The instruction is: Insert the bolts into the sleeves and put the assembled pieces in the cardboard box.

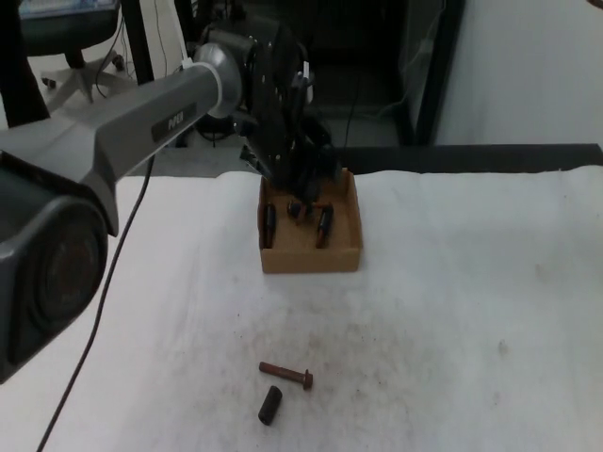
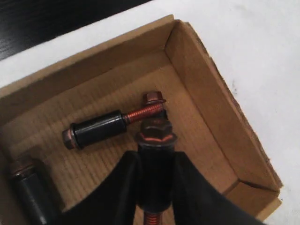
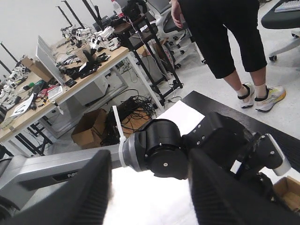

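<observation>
A bolt-and-sleeve piece (image 2: 154, 178) is clamped in the left gripper (image 2: 154, 192) over the cardboard box (image 1: 311, 256), where three finished pieces (image 2: 98, 129) are laid. A loose bolt (image 1: 285, 374) and loose sleeve (image 1: 270, 405) are seen on the counter (image 1: 471, 311), at 6 o'clock from the box. The right gripper (image 3: 149, 161) is spread wide, with nothing held.

White-covered bench (image 1: 452, 311) in front of me. Cardboard box (image 1: 311, 256) sits on it toward the far side. Near my edge, one loose bolt (image 1: 285, 373) lies flat, a black sleeve (image 1: 270, 405) just beside it, apart. Black cable (image 1: 99, 311) runs along the left.
</observation>
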Action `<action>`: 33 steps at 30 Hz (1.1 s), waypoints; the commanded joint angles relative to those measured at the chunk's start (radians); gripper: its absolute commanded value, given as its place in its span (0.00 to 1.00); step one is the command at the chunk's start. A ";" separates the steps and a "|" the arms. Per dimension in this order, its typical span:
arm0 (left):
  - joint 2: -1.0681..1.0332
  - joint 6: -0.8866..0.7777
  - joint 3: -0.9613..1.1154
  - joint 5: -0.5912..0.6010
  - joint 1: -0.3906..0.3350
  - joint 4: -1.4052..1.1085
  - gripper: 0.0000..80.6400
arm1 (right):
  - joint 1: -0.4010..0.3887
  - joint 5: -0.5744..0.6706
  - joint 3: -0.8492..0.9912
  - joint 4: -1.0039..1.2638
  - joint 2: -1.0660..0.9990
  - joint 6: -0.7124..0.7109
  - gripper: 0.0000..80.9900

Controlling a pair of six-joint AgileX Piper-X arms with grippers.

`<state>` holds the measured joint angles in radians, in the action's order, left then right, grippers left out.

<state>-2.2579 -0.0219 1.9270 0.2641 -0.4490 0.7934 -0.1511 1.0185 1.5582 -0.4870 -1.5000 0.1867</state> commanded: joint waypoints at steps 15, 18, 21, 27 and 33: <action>0.014 0.022 0.019 0.106 -0.001 0.004 0.16 | 0.003 0.005 0.004 -0.003 0.011 -0.007 0.59; 0.014 -0.039 0.019 0.121 -0.001 0.004 0.36 | 0.003 0.005 0.004 -0.003 0.011 -0.007 0.59; 0.014 -0.067 0.019 0.111 -0.001 0.008 0.41 | 0.003 0.005 0.004 -0.003 0.011 -0.007 0.59; 0.030 -0.065 0.019 0.050 0.002 0.044 0.16 | 0.003 0.005 0.004 -0.003 0.011 -0.007 0.59; 0.113 0.068 0.019 0.001 0.002 0.097 0.00 | 0.003 0.005 -0.001 -0.027 0.011 -0.007 0.59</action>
<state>-2.2364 -0.0540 1.9354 0.3131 -0.4490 0.8546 -0.1511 1.0185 1.5582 -0.5051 -1.5000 0.1854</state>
